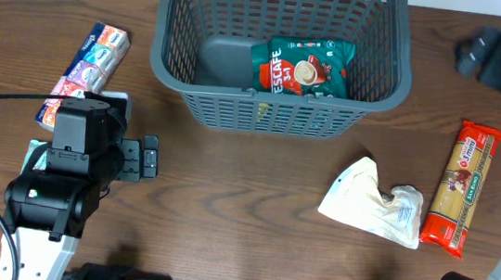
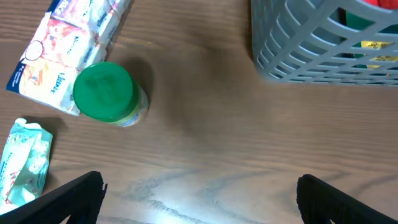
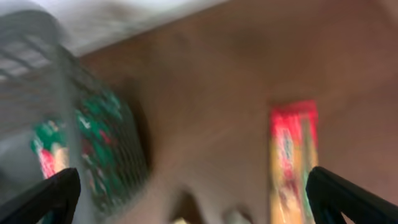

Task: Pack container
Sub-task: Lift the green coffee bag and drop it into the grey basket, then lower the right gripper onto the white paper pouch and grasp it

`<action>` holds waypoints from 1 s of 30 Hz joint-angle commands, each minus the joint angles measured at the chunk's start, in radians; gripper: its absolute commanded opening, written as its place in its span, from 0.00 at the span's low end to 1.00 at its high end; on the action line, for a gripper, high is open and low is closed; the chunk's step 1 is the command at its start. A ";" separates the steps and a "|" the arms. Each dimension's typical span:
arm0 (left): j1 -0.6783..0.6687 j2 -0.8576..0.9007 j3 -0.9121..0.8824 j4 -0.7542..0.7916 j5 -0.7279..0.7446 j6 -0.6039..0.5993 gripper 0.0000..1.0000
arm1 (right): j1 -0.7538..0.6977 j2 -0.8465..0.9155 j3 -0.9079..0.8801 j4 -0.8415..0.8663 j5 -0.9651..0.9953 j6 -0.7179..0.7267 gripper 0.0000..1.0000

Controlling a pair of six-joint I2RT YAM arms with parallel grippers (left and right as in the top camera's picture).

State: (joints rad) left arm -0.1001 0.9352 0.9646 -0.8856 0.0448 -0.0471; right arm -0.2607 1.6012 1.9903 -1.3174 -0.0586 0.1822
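Observation:
The dark grey slotted basket [image 1: 171, 57] stands at the back centre and holds a green Nescafe pack [image 1: 300, 66]. My left gripper [image 1: 148, 157] is open and empty above bare table at the front left; its fingers show in the left wrist view [image 2: 199, 205]. That view shows a green-lidded jar [image 2: 106, 92], a tissue multipack [image 2: 68, 37] and a basket corner [image 2: 311, 43]. My right gripper [image 1: 483, 53] is blurred at the back right, open and empty in the right wrist view [image 3: 193, 199], with the basket [image 3: 37, 62] to its left.
A tissue multipack [image 1: 86, 62] lies at the left. A red and yellow pasta packet [image 1: 462, 186] and a crumpled white bag [image 1: 374, 204] lie at the right. A pale green packet [image 2: 25, 162] lies by the jar. The pasta packet also shows in the right wrist view [image 3: 292, 162].

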 commanded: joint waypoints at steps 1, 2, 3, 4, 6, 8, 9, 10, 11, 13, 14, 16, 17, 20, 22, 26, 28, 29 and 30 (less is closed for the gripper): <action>-0.001 -0.002 0.021 0.004 -0.013 0.017 0.98 | -0.056 -0.009 0.013 -0.126 0.003 0.021 0.99; -0.001 -0.002 0.021 0.005 -0.013 0.017 0.99 | -0.066 -0.009 0.013 -0.165 0.003 -0.003 0.99; -0.001 -0.002 0.021 0.005 -0.013 0.017 0.98 | -0.075 -0.011 0.013 -0.203 0.002 -0.034 0.99; -0.001 -0.002 0.021 0.005 -0.013 0.017 0.98 | -0.079 -0.014 0.013 -0.234 0.002 -0.069 0.99; -0.001 -0.002 0.021 0.005 -0.013 0.022 0.99 | -0.079 -0.026 0.013 -0.280 0.000 -0.155 0.99; -0.001 -0.002 0.021 0.005 -0.013 0.040 0.98 | -0.078 -0.047 0.013 -0.318 -0.016 -0.249 0.99; -0.001 -0.002 0.021 0.005 -0.013 0.048 0.99 | -0.077 -0.063 0.013 -0.329 -0.046 -0.275 0.99; -0.001 -0.002 0.021 0.005 -0.013 0.053 0.98 | -0.078 -0.084 0.013 -0.332 -0.102 -0.307 0.99; -0.001 -0.002 0.021 0.006 -0.013 0.055 0.98 | -0.078 -0.108 0.013 -0.333 -0.159 -0.360 0.99; -0.001 -0.002 0.021 0.011 -0.013 0.054 0.99 | -0.078 -0.158 0.013 -0.333 -0.247 -0.435 0.99; -0.001 -0.002 0.021 0.012 -0.012 0.055 0.98 | -0.078 -0.182 0.013 -0.334 -0.278 -0.451 0.99; -0.001 -0.002 0.021 0.016 -0.013 0.054 0.99 | -0.078 -0.236 0.009 -0.349 -0.329 -0.483 0.99; -0.001 -0.002 0.021 0.019 -0.013 0.054 0.98 | -0.078 -0.255 0.006 -0.359 -0.335 -0.483 0.99; -0.001 -0.002 0.021 0.027 -0.012 0.054 0.98 | -0.059 -0.320 -0.027 -0.381 -0.335 -0.483 0.99; -0.001 -0.002 0.021 0.027 -0.012 0.054 0.98 | -0.033 -0.377 -0.095 -0.379 -0.335 -0.511 0.99; -0.001 -0.002 0.021 0.027 -0.012 0.050 0.98 | 0.028 -0.459 -0.275 -0.371 -0.334 -0.584 0.99; -0.001 -0.002 0.021 0.027 -0.012 0.050 0.98 | 0.064 -0.489 -0.382 -0.366 -0.330 -0.653 0.99; -0.001 -0.002 0.021 0.027 -0.012 0.050 0.98 | 0.085 -0.502 -0.446 -0.362 -0.307 -0.697 0.99; -0.001 -0.002 0.021 0.029 -0.012 0.050 0.98 | 0.101 -0.507 -0.491 -0.354 -0.281 -0.716 0.99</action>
State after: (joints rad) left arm -0.1001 0.9352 0.9649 -0.8577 0.0448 -0.0025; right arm -0.1978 1.0969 1.5978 -1.6772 -0.3664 -0.4110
